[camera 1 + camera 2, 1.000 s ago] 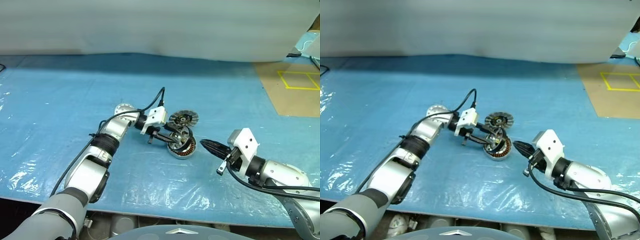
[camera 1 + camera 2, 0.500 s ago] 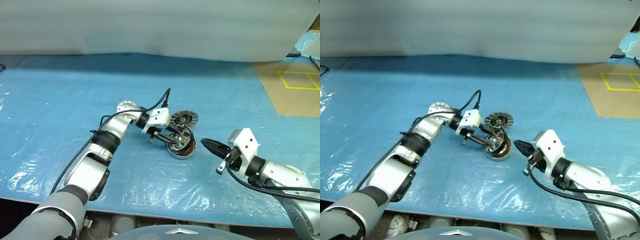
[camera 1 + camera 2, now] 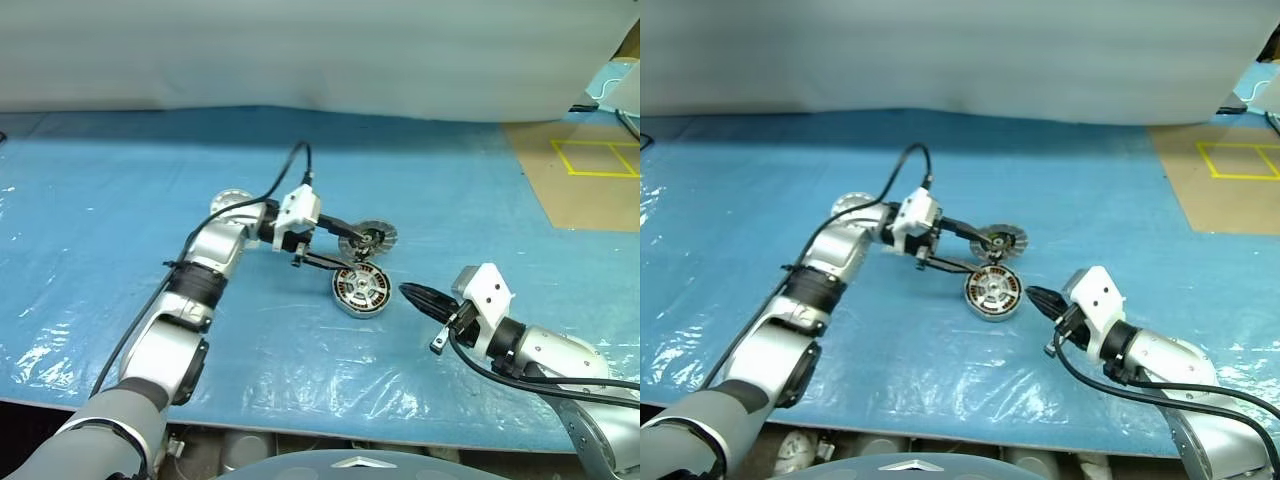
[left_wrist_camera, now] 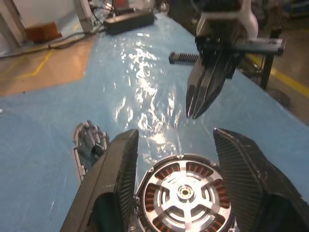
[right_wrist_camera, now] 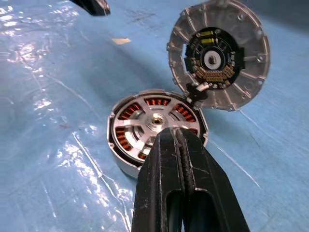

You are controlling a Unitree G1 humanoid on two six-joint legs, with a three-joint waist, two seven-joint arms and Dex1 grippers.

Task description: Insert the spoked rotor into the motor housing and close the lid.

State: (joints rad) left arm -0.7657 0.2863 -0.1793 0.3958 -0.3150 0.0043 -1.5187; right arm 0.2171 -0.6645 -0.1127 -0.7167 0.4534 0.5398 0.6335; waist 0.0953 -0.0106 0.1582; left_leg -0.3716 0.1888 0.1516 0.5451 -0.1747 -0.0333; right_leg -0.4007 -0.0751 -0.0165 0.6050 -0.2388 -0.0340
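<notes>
Most of the table (image 3: 120,200) is covered in shiny blue plastic. The motor housing (image 5: 157,130) is silver with a copper-orange winding ring under the pale grey spoked rotor (image 4: 186,193). Lid (image 5: 217,55) is ribbed grey around a dark hub with gold-ish bits, I think.

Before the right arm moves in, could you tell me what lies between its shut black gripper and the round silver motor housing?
Nothing: bare blue sheet separates the right gripper from the motor housing in the left eye view.
</notes>
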